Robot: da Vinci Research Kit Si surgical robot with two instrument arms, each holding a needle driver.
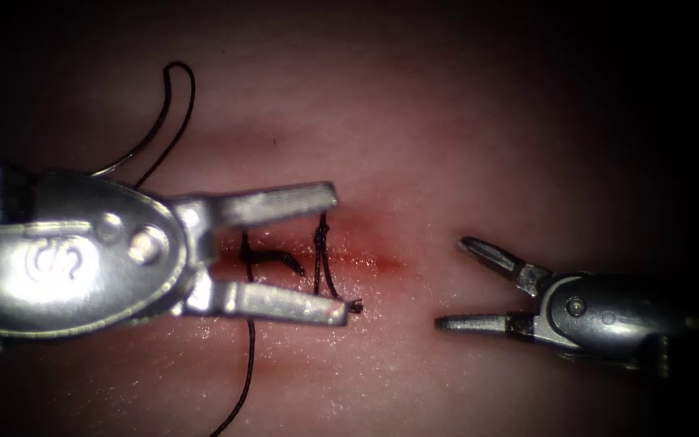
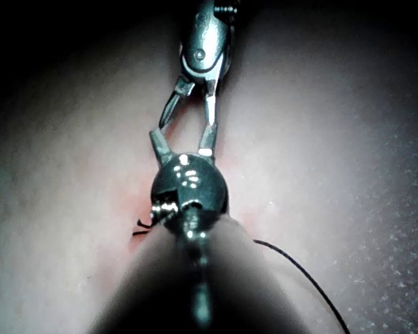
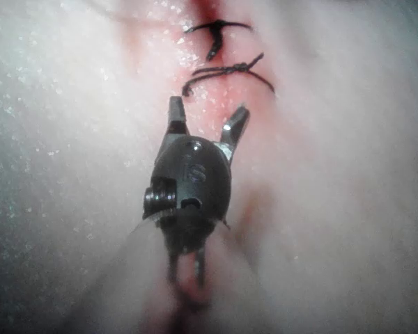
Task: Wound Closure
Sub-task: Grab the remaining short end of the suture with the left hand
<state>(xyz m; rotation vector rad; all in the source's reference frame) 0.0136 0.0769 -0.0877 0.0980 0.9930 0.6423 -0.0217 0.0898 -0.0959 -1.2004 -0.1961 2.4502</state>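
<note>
Now both tools sit over the tissue [image 1: 463, 121] with their jaws spread wide, and neither one is gripping anything. The left tool [image 1: 335, 252] reaches in from the left of the endoscope view, its two jaws straddling the cut [image 1: 366, 260], one above the red line and one below it. Between those jaws stand two stitches [image 1: 321, 259]: a dark one with a knot lying along the cut, and just to its right a pair of strands running across the cut with a small knot near the upper jaw. The lower jaw's tip ends right beside a short cut end of thread [image 1: 355, 306].

Thread [image 1: 246, 372] trails from the stitches down toward the bottom edge, and another length loops up above the left tool, well clear of the cut. I can make out the needle at the end of it.

The right tool [image 1: 453, 283] hangs to the right of the cut's end, apart from the stitches, open and empty. Its own wrist view shows its jaws [image 3: 207, 118] parted just short of the nearer stitch [image 3: 226, 73], with red fluid [image 3: 216, 97] glistening around the cut. From the left wrist view, the left tool [image 2: 181, 142] faces the open right tool [image 2: 189, 115] across the tissue.
</note>
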